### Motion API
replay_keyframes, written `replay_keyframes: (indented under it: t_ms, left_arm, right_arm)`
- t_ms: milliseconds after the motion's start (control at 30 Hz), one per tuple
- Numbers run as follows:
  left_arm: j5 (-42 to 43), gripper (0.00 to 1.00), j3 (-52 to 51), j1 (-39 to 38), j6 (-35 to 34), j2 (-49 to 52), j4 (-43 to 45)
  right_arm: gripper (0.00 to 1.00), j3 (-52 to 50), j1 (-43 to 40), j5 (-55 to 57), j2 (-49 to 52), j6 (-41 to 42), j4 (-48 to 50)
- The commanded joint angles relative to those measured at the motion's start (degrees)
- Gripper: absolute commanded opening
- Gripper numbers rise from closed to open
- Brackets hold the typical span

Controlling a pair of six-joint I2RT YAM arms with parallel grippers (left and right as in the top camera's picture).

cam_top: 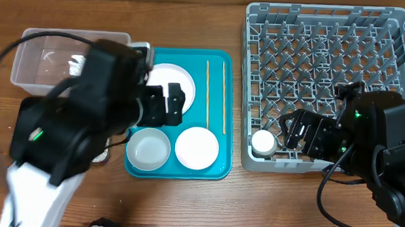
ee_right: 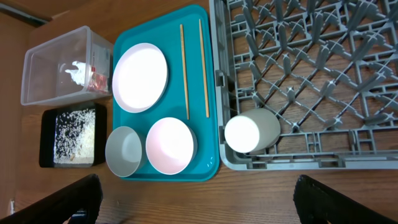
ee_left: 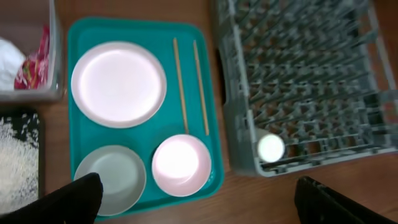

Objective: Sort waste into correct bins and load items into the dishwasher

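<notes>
On the teal tray (ee_right: 208, 93) lie a round white plate (ee_right: 140, 76), two white bowls (ee_right: 124, 151) (ee_right: 171, 145) and two wooden chopsticks (ee_right: 185, 71) (ee_right: 204, 68). A small white cup (ee_right: 250, 130) stands upright in the front left corner of the grey dish rack (ee_right: 311, 74). The clear tub (ee_right: 65, 65) holds the napkin (ee_right: 74, 70) and red wrapper (ee_right: 96, 78). The black tray (ee_right: 46, 137) holds rice (ee_right: 74, 134). My left gripper (ee_left: 199, 208) is open and empty above the teal tray. My right gripper (ee_right: 199, 205) is open and empty, high above the front of the rack.
In the overhead view the left arm (cam_top: 82, 120) covers the black tray and part of the plate (cam_top: 180, 80). The right arm (cam_top: 376, 145) hangs over the rack's front right part (cam_top: 394, 83). Bare wooden table (ee_right: 249, 193) lies in front of tray and rack.
</notes>
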Motion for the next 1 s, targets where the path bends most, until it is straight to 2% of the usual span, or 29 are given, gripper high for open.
replay_keyframes:
  t_ms: [0,200,233,333,467,533,633,800,967]
  left_arm:
    - [-0.7,1.0,3.15,0.39,5.22,-2.21,-0.79]
    - [-12.52,1.0,3.1,0.39,2.32,-7.48,-0.59]
    - [-17.09,1.0,2.51,0.39,2.78,-8.74,-0.31]
    - [-19.96,1.0,0.11,0.48,9.79,-10.73,4.35]
    - [-14.86,1.0,-8.31,2.51,21.62,-16.96,17.4]
    - [-11.02,1.0,-14.75,6.19,24.33,-21.22,23.87]
    - [-6.99,1.0,-24.61,12.33,25.07,-27.45,31.5]
    - [-6.1,1.0,-42.38,19.39,24.59,-40.15,43.74]
    - [-6.47,1.0,-54.84,21.88,24.7,-51.08,46.84]
  right_arm:
    - [1.0,0.04,0.28,0.52,-0.63,-0.39,0.17]
    - [1.0,0.04,0.26,0.52,-0.63,-0.39,0.2]
    - [1.0,0.04,0.26,0.52,-0.63,-0.39,0.17]
    - [1.0,0.04,0.26,0.52,-0.63,-0.39,0.17]
    - [1.0,0.04,0.26,0.52,-0.63,-0.39,0.2]
    - [1.0,0.04,0.28,0.52,-0.63,-0.39,0.2]
    - [1.0,0.04,0.28,0.52,-0.63,-0.39,0.17]
    - [1.0,0.04,0.26,0.52,-0.63,-0.39,0.17]
    - [1.0,0.04,0.28,0.52,-0.63,-0.39,0.2]
